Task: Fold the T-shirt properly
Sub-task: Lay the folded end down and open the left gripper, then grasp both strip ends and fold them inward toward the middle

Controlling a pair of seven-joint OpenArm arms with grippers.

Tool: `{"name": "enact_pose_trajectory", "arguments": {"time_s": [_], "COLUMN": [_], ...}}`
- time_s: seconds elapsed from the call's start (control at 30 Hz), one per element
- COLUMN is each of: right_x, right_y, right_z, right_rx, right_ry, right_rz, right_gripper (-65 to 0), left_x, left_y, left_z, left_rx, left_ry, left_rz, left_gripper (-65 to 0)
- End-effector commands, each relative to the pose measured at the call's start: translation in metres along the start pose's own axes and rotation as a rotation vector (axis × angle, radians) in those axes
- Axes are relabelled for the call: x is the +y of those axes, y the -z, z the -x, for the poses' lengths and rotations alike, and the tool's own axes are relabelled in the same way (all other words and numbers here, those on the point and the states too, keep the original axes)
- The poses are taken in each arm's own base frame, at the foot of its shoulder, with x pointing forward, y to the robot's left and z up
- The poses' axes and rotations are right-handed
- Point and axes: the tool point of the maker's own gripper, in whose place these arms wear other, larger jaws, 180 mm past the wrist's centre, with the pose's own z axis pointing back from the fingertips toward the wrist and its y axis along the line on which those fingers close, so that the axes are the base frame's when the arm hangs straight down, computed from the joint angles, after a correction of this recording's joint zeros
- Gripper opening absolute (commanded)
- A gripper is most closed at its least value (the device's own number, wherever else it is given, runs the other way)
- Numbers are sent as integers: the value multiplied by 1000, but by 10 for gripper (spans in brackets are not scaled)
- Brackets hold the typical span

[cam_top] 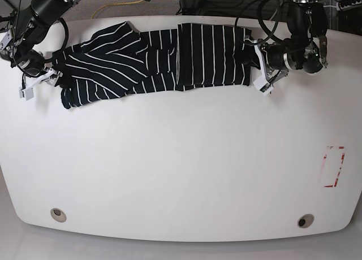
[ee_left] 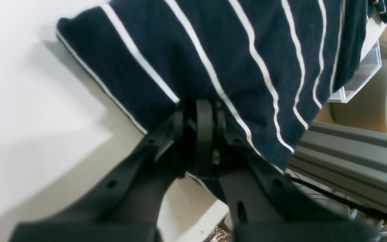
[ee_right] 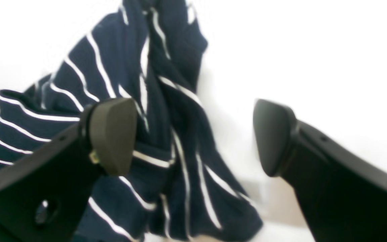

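The T-shirt point(cam_top: 158, 62), black with thin white stripes, lies stretched sideways along the far part of the white table point(cam_top: 181, 169). At its right end in the base view, my left gripper point(cam_top: 254, 61) is shut on the cloth. The left wrist view shows both fingers pinched together on the T-shirt point(ee_left: 233, 53) at the left gripper point(ee_left: 203, 111). My right gripper point(cam_top: 52, 74) sits at the rumpled left end. In the right wrist view the right gripper point(ee_right: 193, 137) stands open, one pad over the bunched T-shirt point(ee_right: 119, 67), the other over bare table.
A red-outlined rectangle point(cam_top: 334, 167) is marked on the table at the right. Two round holes point(cam_top: 57, 214) point(cam_top: 305, 221) sit near the front edge. Past the table edge, the left wrist view shows a grey rail point(ee_left: 354, 158) and a clear box point(ee_left: 361, 80).
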Motion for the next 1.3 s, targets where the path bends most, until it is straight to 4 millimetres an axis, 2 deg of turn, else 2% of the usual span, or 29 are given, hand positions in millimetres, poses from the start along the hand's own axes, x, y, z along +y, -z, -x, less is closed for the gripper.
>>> {"name": "enact_pose_trajectory", "arguments": {"time_s": [0.0,0.1,0.17,0.23,0.37,0.47,0.57,0.67,0.7,0.87,1.07,1.17,1.27], "right_x": [12,33,46,51,55,55,54,48,47,60,86,107,138], "right_y": [7,14,18,19,22,21,21,17,16,-4,-22,-25,-22], "right_z": [8,12,22,23,24,22,21,16,14,-12,-23,-29,-23], "right_rx": [33,29,27,19,9,-3,-8,-9,-10,-76,-104,-143,-160], "right_ry": [-14,-19,-1,4,14,14,12,-4,-9,-128,-246,-273,-279], "right_rz": [-34,-116,-178,-201,-214,-213,-212,-196,-192,-164,-154,-212,-315], "right_gripper": [-132,-132,-133,-133,-151,-247,-417,-617,-650,-650,-650,-650,-650], "left_x": [6,12,16,18,28,37,49,55,57,62,59,49,42], "left_y": [-2,-2,-3,-2,-1,2,-1,0,0,2,9,17,23], "left_z": [-6,-17,-23,-25,-41,-44,-47,-51,-53,-56,-61,-67,-66], "left_rx": [-17,-50,-77,-87,-113,-112,-106,-108,-112,-111,-119,-134,-135], "left_ry": [1,-35,-75,-99,-111,-132,-143,-153,-154,-174,-185,-190,-198], "left_rz": [-9,-21,-33,-34,-38,-37,-49,-49,-49,-44,-23,4,23], "left_gripper": [-626,-626,-626,-626,-626,-626,-626,-626,-626,-626,-626,-626,-626]}}
